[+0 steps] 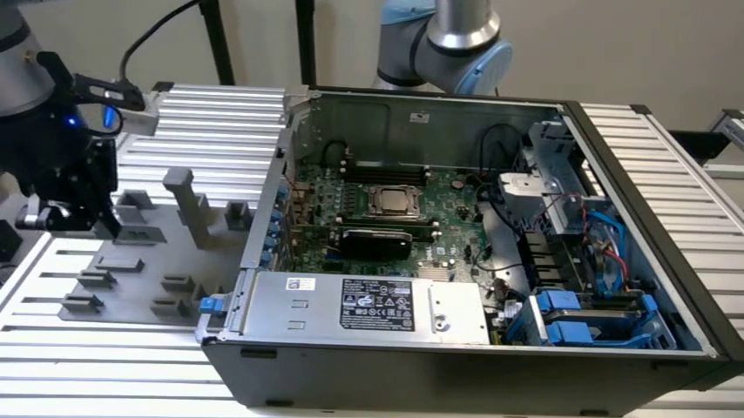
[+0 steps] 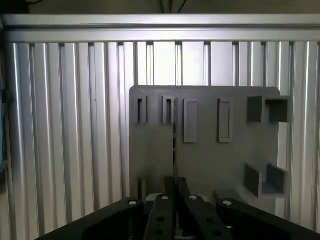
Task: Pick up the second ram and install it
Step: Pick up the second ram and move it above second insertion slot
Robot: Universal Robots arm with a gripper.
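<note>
**Gripper (image 2: 175, 186) pinching the second ram (image 2: 175, 145) over the fixture plate (image 1: 134, 283)**

The ribbed aluminium table (image 1: 221, 113) is lying open around the plate, and the open metal computer case (image 1: 465, 366) is standing just beside the plate's edge on the exterior view's right. The black fingers are sitting nearly pressed together, gripping the thin board. The board is showing edge-on as a narrow dark strip above the matte grey plate with its rectangular slots (image 2: 190, 120) and raised blocks (image 2: 267, 110).

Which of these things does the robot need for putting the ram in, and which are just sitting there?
Job: hand; thin edge-on strip by it, likely the second ram; grey fixture plate; motherboard.
Just there: silver power box; blue drive bays; ribbed table.
</note>
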